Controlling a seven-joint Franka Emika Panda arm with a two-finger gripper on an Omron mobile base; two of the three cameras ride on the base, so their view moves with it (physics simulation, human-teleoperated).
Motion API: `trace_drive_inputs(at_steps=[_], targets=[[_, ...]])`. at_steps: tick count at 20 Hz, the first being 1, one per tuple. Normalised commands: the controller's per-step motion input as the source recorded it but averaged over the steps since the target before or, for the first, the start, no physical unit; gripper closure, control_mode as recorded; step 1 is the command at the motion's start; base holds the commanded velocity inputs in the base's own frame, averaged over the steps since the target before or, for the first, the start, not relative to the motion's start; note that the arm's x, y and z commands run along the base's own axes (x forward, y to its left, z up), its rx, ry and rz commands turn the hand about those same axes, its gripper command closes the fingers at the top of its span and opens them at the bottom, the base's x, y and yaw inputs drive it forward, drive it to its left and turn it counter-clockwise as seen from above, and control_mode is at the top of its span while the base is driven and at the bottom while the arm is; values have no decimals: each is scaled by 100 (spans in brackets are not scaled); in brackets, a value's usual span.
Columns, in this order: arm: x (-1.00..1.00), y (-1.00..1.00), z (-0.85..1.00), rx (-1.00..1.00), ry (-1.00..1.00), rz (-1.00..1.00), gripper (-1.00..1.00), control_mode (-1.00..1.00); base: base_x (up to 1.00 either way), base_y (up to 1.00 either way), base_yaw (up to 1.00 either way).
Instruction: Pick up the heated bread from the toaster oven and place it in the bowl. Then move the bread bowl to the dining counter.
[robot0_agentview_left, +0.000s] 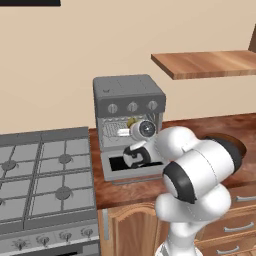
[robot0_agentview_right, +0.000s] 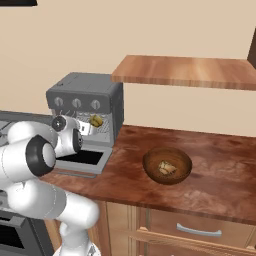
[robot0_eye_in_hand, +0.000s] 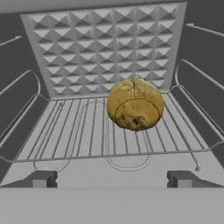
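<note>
The toaster oven (robot0_agentview_left: 129, 95) (robot0_agentview_right: 85, 95) stands with its door (robot0_agentview_left: 131, 168) dropped open. The heated bread (robot0_eye_in_hand: 135, 104) (robot0_agentview_left: 131, 122) (robot0_agentview_right: 96, 120), a golden-brown bun, sits on the wire rack (robot0_eye_in_hand: 83, 135) toward the back. My gripper (robot0_eye_in_hand: 112, 179) (robot0_agentview_left: 122, 132) (robot0_agentview_right: 84, 129) is at the oven mouth, open and empty, with the bun a little ahead of its fingertips (robot0_eye_in_hand: 40, 178). The dark wooden bowl (robot0_agentview_right: 167, 165) rests on the counter right of the oven, with a pale lump inside; in the left base view my arm hides most of it. The dining counter is out of view.
The oven and bowl stand on a reddish-brown counter (robot0_agentview_right: 220, 170). A grey gas stove (robot0_agentview_left: 45, 175) lies left of the oven. A light wooden shelf (robot0_agentview_right: 185, 71) (robot0_agentview_left: 207, 63) hangs on the wall above the counter. Drawers (robot0_agentview_right: 195, 230) run below it.
</note>
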Motion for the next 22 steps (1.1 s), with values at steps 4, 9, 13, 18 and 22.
trace_drive_inputs(at_steps=[4,9,13,18,22], targets=[[0,0,-9,-4,11,0,-100,-100,0,0,0],[0,0,-5,-4,22,0,-100,-100,0,0,0],[-10,0,6,0,-8,0,-100,-100,0,0,0],[-3,13,17,0,-30,0,-100,-100,0,0,0],[8,14,2,0,-17,0,-100,-100,0,0,0]])
